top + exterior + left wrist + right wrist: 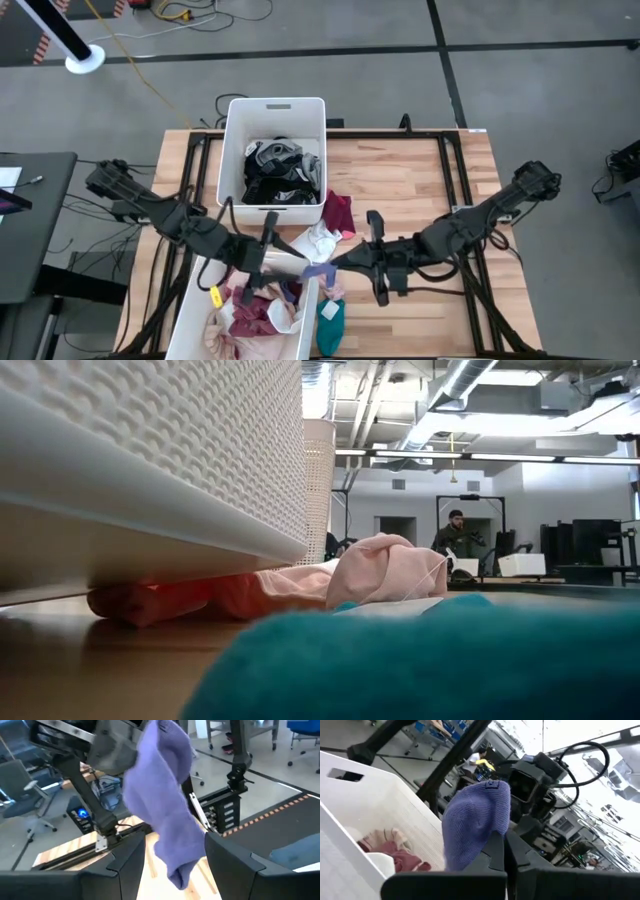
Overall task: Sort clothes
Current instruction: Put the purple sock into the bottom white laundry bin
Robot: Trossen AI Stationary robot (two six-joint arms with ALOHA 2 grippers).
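A purple sock [476,822] is pinched at one end by the right end effector [498,851], whose two fingers are pressed tight together on the cloth. The sock is held up off the counter [420,180], right between the two arms, and it hangs down long and limp. In the left wrist view the same sock is seen dangling between the two dark fingers [112,865] of the left end effector [175,862], which is spread apart with nothing squeezed yet. So the sock lies straight ahead of the left end effector, and its long side runs up and down through the gap. Both arms are stretched inward and nearly meet over the near middle of the counter. Just below them, the near white bin [190,300] is seen with pink and maroon clothes [245,315] in it. A teal cloth [331,322] lies beside that bin. Farther away, another white bin [236,125] is filled with black and grey clothes [280,172].
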